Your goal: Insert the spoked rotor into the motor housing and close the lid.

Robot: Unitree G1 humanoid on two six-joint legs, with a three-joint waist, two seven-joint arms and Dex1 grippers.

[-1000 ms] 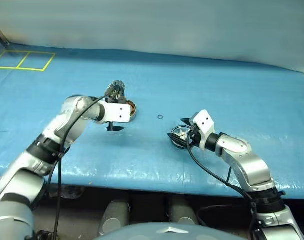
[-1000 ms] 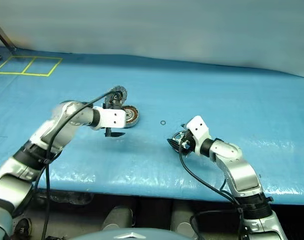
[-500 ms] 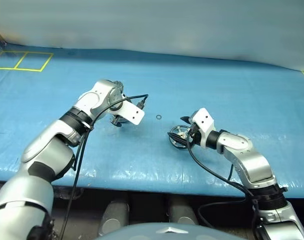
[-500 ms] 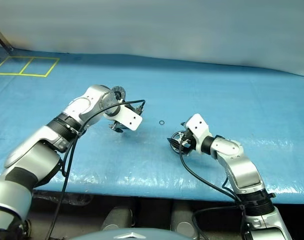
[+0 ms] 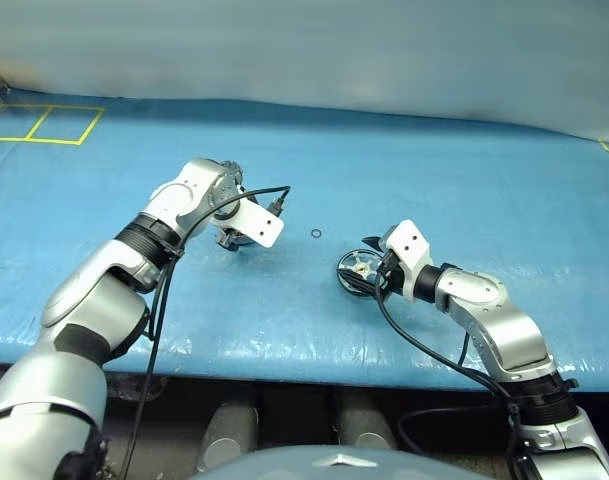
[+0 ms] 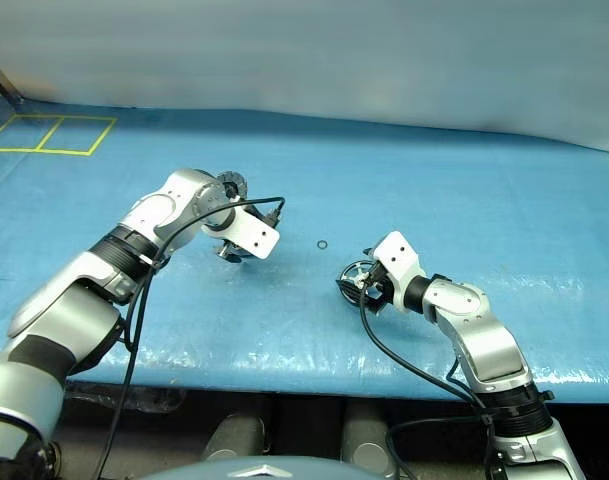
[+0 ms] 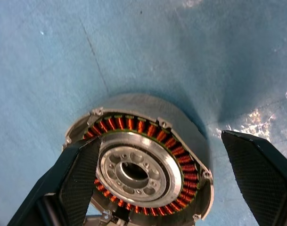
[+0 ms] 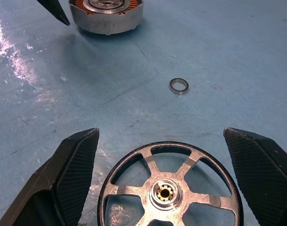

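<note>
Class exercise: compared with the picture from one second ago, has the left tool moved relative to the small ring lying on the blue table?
Yes. The left tool, open, swung from beside the motor housing to above it, ending nearer the small ring.

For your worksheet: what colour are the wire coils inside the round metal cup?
Orange-copper coils, clearest in the left wrist view.

Head pair looking down over blue table (image 5: pixel 314 300); wrist views close, both catching motor housing (image 7: pixel 143 165).

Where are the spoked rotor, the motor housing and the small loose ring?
spoked rotor (image 8: pixel 169 192), right wrist view, on its central hub.
motor housing (image 7: pixel 134 172), left wrist view, on its silver centre bearing.
small ring (image 8: pixel 179 86), right wrist view, on its rim.
</note>
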